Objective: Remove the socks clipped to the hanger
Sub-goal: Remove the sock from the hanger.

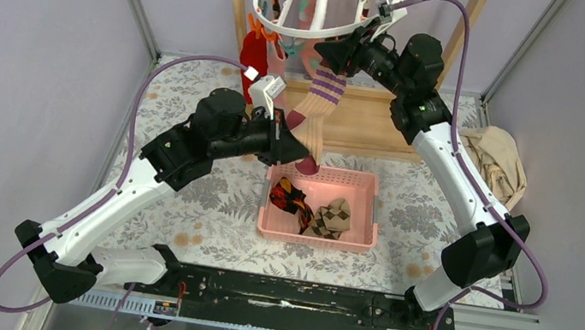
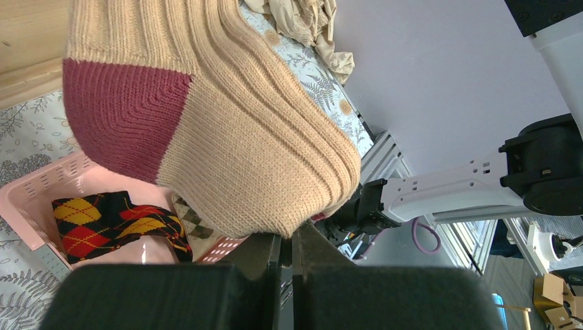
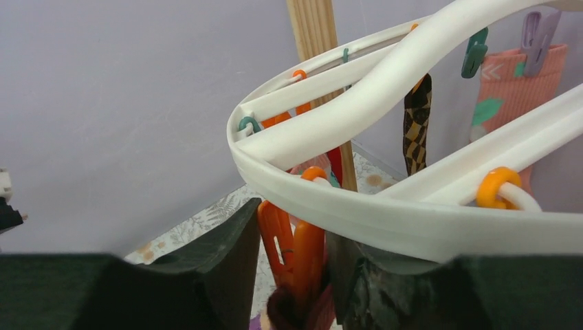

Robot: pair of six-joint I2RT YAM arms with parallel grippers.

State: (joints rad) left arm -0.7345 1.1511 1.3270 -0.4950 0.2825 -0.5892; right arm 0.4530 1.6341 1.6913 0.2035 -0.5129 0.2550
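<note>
Your left hand (image 2: 289, 240) is clamped on the tan sock (image 2: 247, 130), which runs up from it to the hanger (image 3: 344, 206), while your right hand (image 3: 292, 275) pinches an orange clip (image 3: 297, 251) right under the crowding white ring, the pink basket (image 1: 315, 239) lying below your left hand.

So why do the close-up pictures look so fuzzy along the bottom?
Left wrist view: the left claw sits very near the lens, a dark blur, while the beige sock is sharp. Right wrist view: the right claw is likewise soft, the orange clip clearer. Top view: evenly lit, sharp throughout.
</note>
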